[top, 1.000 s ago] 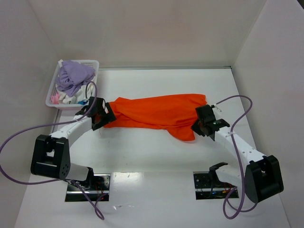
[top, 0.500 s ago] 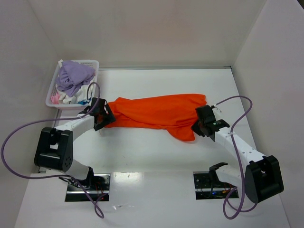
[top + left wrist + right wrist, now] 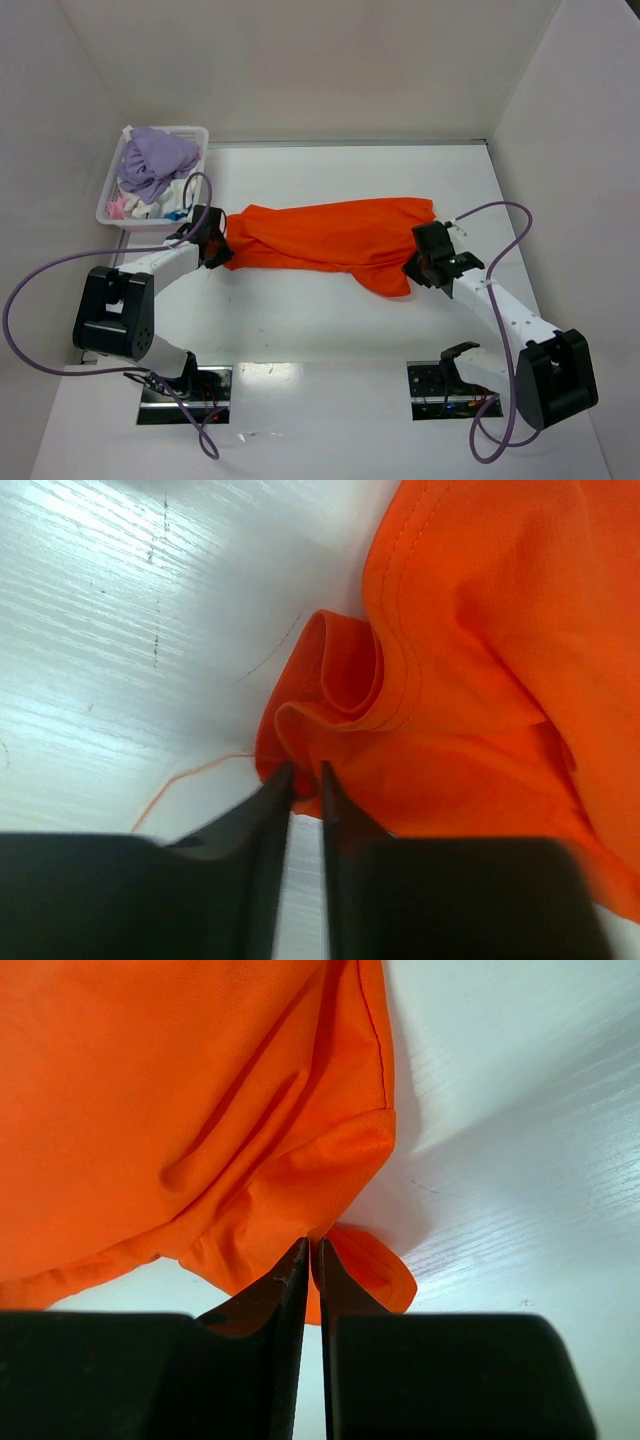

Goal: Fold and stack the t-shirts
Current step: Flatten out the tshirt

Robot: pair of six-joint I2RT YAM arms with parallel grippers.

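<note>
A vivid orange t-shirt (image 3: 330, 235) lies crumpled lengthwise across the middle of the white table (image 3: 320, 340). My left gripper (image 3: 222, 250) sits at its left end. In the left wrist view the jaws (image 3: 305, 775) are pinched on a rolled, stitched fold of the orange t-shirt (image 3: 470, 660). My right gripper (image 3: 415, 268) is at the shirt's lower right corner. The right wrist view has those jaws (image 3: 314, 1245) shut on a hanging edge of the orange t-shirt (image 3: 170, 1100), with a small flap curling out to the right of the fingers.
A white lattice basket (image 3: 200, 132) stands at the back left, holding a lilac garment (image 3: 155, 160) and other clothes. White walls close in the table on three sides. Purple cables loop beside both arms. A loose orange thread (image 3: 190, 775) trails on the table.
My left gripper has slid in against the shirt's left end and closed from wide open onto the fold. The right gripper has kept its hold in place.
</note>
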